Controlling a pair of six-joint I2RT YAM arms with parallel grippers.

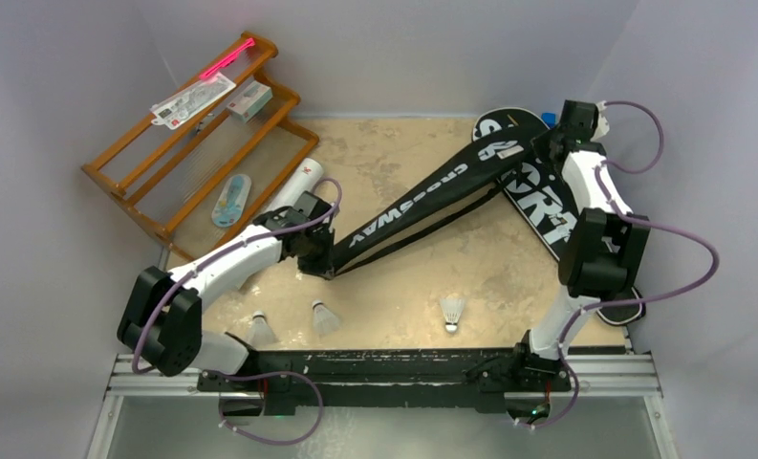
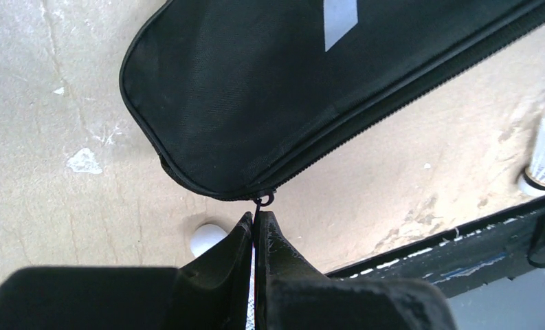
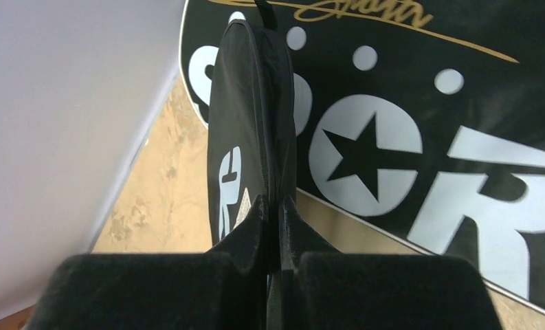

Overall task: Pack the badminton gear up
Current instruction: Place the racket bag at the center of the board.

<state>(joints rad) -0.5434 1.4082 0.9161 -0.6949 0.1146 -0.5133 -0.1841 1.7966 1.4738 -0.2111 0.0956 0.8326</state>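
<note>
Two black racket-shaped fabric bags with white lettering: lifted bag [image 1: 422,206], flat bag [image 1: 547,215].

Three small white feather shuttlecocks near the table's front edge: left shuttlecock [image 1: 262,328], middle shuttlecock [image 1: 325,317], right shuttlecock [image 1: 452,311].

One long white-silver tube [image 1: 296,182].

One orange wooden rack [image 1: 96,173].

Lying on that rack: one small white carton [image 1: 249,99], one pink-edged card [image 1: 195,99], one pale blue oval packet [image 1: 231,201].

One sandy-beige tabletop [image 1: 394,287].

Two white-and-black robot arms: left arm [image 1: 231,263], right arm [image 1: 585,182].
</note>
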